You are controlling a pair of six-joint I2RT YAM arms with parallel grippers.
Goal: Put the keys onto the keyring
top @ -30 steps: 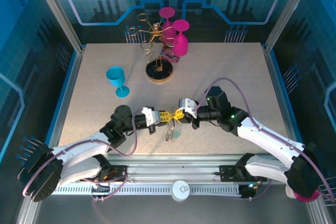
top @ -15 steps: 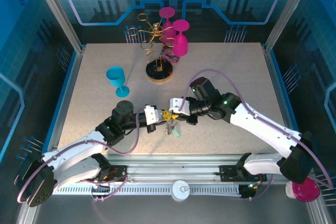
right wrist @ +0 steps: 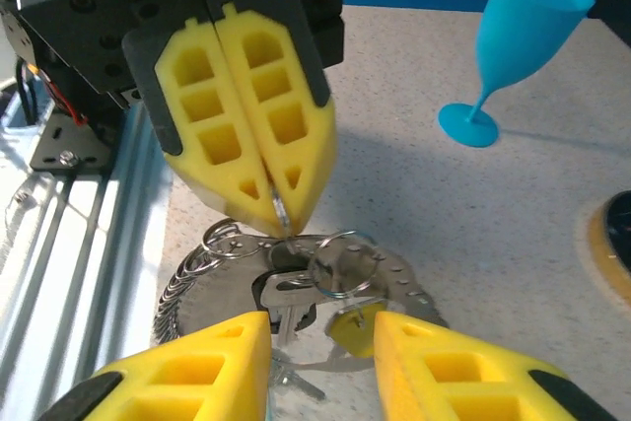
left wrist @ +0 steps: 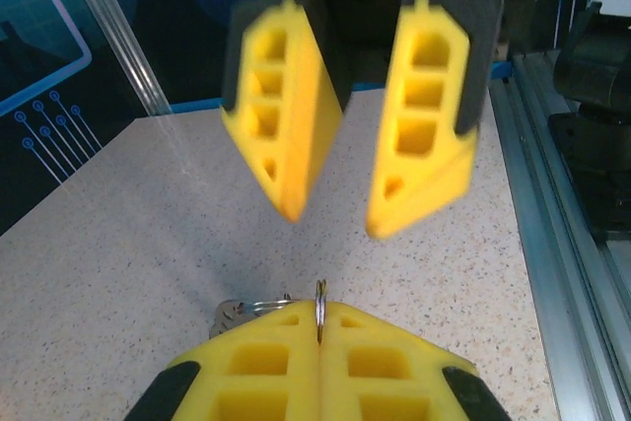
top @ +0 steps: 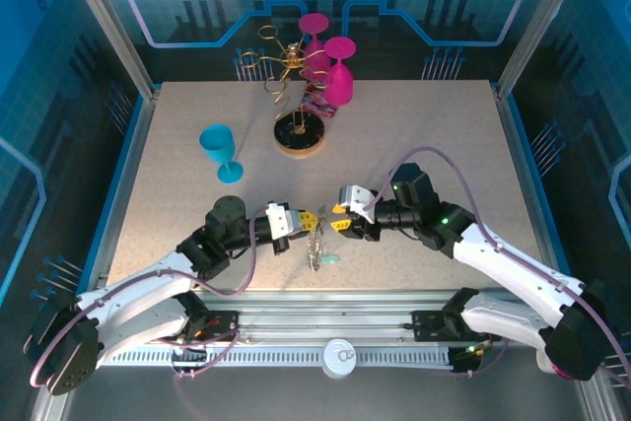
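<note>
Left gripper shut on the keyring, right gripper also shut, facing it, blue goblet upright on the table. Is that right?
Not quite. The right gripper is open, jaws apart, as the left wrist view shows. The left gripper is shut on the keyring, the two face each other, and the blue goblet stands upright on the table.

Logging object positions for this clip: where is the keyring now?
In the top view the keyring hangs near the front centre of the table, pinched by the left pincer, with the open right pincer just to its right.
</note>
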